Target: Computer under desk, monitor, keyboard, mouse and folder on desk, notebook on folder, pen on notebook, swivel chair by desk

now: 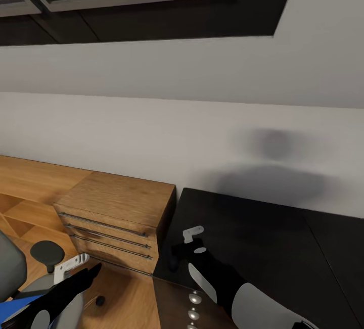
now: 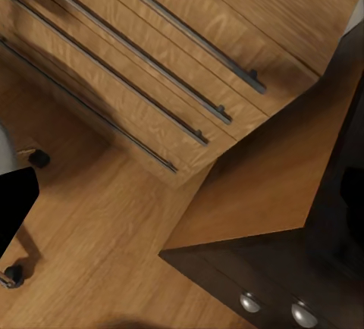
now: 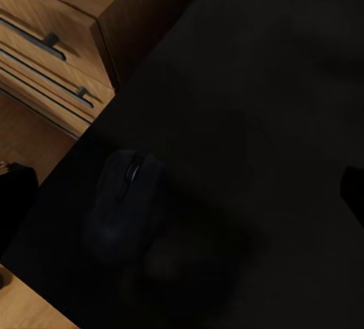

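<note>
One dark desk (image 1: 263,238) stands against the wall, with one mouse (image 3: 125,200) lying on its top near the edge. Beside it sits one wooden drawer unit (image 1: 116,218); four long bar handles (image 2: 182,41) run across its front. Two round metal knobs (image 2: 303,314) show on the dark front below the desk's edge in the left wrist view; the head view shows three in a row there. One chair (image 1: 30,288) with one blue folder (image 1: 12,309) on its seat stands at the left. Two small castor wheels (image 2: 38,158) rest on the wooden floor. Two robot arms reach forward, one pincer (image 1: 189,240) over the desk, one pincer (image 1: 83,268) over the floor.
</note>
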You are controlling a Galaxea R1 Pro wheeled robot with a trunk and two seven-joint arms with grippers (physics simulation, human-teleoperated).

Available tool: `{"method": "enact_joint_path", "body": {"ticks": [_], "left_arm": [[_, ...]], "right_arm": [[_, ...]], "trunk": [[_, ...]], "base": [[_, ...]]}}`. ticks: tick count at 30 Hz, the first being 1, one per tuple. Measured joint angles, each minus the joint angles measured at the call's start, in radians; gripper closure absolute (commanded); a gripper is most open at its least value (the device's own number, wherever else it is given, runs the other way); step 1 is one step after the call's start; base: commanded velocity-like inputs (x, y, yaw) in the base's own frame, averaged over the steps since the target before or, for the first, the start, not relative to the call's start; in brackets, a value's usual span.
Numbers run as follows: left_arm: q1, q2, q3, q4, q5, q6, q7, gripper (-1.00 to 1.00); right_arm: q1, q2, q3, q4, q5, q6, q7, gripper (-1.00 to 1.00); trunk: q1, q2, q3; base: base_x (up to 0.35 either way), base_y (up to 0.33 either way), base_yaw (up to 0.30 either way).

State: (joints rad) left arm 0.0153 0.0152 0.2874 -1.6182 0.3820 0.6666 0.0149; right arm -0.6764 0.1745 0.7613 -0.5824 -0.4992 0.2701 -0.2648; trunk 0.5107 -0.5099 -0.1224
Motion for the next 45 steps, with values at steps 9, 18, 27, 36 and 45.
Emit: {"method": "enact_joint_path", "body": {"ticks": [9,18,27,36,45], "left_arm": [[0.0,0.001,0.002,0.0,0.0,0.0,0.0,-1.0],[0.0,-0.001,0.002,0.0,0.0,0.0,0.0,-1.0],[0.0,-0.003,0.0,0.0,0.0,0.0,0.0,-1.0],[0.0,-0.005,-0.002,0.001,-0.002,0.001,0.002,-1.0],[0.0,-0.005,-0.002,0.003,-0.002,0.002,0.003,-1.0]], "right_arm": [[-0.001,0.0,-0.01,0.0,-0.005,0.013,-0.002,-1.0],[-0.067,0.0,-0.084,0.033,-0.018,0.103,-0.031,-1.0],[-0.123,0.0,-0.158,0.116,-0.059,-0.002,-0.035,-1.0],[-0.122,0.0,-0.158,0.116,-0.063,-0.038,-0.036,-1.0],[-0.122,0.0,-0.156,0.118,-0.063,-0.038,-0.032,-1.0]], "trunk": [[0.035,-0.063,-0.028],[0.069,-0.126,-0.057],[0.104,-0.189,-0.085],[0.138,-0.253,-0.113],[0.158,-0.288,-0.13]], "base": [[0.0,0.0,0.0],[0.0,0.0,0.0],[0.0,0.0,0.0],[0.0,0.0,0.031],[0.0,0.0,0.242]]}}
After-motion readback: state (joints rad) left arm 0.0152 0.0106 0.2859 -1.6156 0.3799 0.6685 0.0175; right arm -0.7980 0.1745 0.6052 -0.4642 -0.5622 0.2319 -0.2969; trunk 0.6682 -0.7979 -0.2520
